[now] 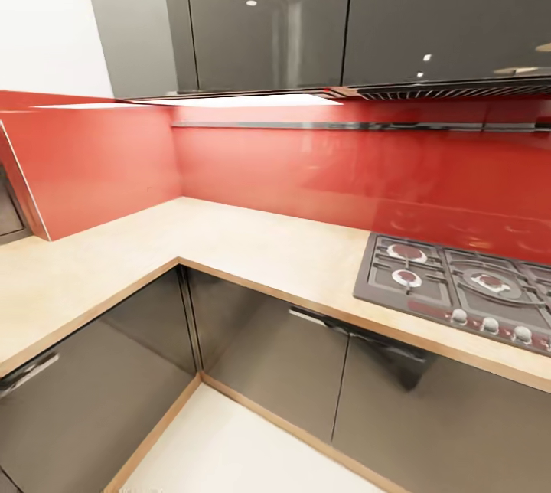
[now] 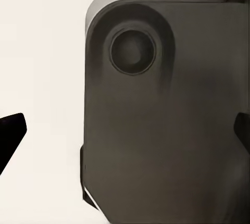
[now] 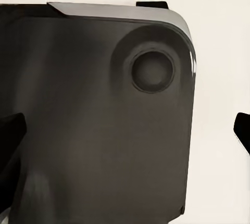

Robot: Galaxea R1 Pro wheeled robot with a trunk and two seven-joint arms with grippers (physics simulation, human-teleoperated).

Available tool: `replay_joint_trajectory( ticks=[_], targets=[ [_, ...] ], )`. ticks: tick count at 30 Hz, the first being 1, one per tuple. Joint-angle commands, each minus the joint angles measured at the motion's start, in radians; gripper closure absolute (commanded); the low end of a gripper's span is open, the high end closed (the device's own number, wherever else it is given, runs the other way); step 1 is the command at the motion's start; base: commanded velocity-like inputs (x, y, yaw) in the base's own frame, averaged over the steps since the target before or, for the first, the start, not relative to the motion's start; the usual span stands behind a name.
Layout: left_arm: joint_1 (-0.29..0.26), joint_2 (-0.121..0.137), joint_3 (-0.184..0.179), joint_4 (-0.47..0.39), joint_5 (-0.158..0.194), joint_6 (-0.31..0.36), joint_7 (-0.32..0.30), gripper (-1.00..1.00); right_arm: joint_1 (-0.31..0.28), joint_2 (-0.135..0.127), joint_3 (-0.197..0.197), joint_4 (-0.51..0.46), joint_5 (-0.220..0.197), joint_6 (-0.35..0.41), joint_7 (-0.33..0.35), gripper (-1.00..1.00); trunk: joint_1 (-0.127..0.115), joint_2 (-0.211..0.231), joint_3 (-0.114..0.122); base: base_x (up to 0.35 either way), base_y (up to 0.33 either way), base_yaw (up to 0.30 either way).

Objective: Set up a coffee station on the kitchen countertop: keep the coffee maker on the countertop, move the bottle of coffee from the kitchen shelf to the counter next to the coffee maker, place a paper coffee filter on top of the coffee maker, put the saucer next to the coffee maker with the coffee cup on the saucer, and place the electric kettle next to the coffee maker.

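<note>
L-shaped tabletop w/ hob; no task items seen, so handling couldn't be judged. Both jaws stood apart, empty.

We look into a kitchen corner lined with a glossy red wall panel. Above it hang dark grey wall cupboards, their doors reflecting small ceiling lights, with a range hood grille at the right. A grey gas stove with red-ringed burners and a row of knobs lies at the right. Below we see shiny dark cupboard doors and a pale floor.
</note>
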State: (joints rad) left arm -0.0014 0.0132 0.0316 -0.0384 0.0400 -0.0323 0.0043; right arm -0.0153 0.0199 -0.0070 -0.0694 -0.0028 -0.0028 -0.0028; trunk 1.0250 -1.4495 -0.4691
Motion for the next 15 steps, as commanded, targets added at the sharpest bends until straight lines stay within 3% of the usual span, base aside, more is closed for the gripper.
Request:
replay_joint_trajectory(
  ticks=[1,15],
  targets=[
    [0.000,0.000,0.003,-0.001,0.005,-0.005,0.000,-1.00,0.000,0.000,-0.001,0.000,0.000,0.000,0.000,-1.00,0.000,0.000,-0.001,0.000,0.000,0.276],
    [0.000,0.000,0.004,-0.002,0.006,-0.009,0.000,-1.00,-0.001,0.000,0.002,-0.002,0.003,0.001,0.000,-1.00,0.000,0.000,-0.001,0.000,0.000,0.276]
  ],
)
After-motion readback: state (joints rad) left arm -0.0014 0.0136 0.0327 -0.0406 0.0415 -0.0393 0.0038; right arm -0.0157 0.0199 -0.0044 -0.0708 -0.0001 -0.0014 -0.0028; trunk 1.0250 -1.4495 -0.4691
